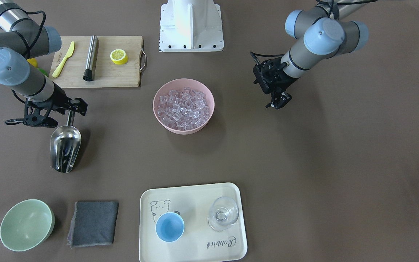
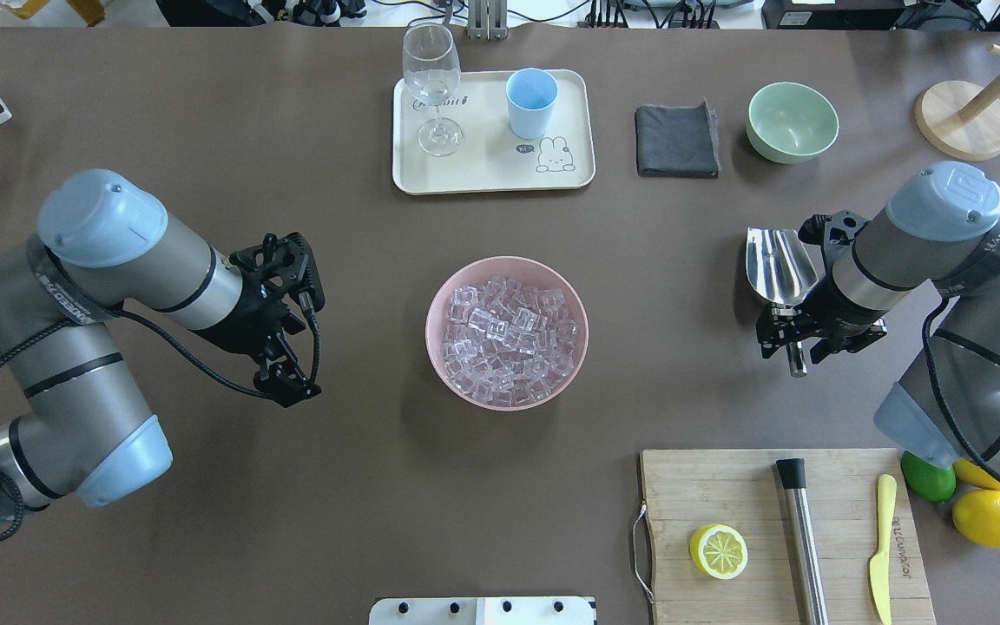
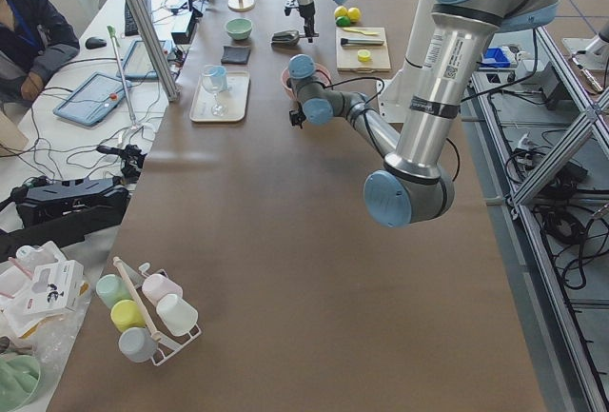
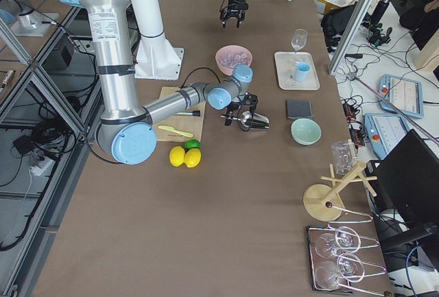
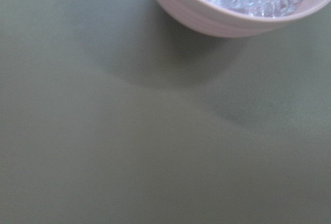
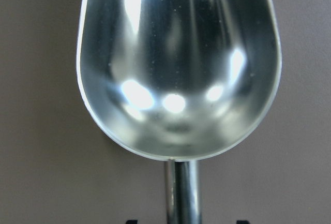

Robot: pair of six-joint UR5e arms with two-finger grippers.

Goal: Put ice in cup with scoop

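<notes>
The right gripper (image 2: 799, 325) is closing on the empty scoop's handle (trough pointing away from the robot); the ice (image 2: 507, 340) lies leftward.

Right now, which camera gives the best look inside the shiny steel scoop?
The right wrist-mounted view: the shiny steel scoop fills the picture, its trough plainly empty. The front-facing view and overhead view show it whole but small, handle at the right gripper. In the exterior right view it is tiny.
</notes>
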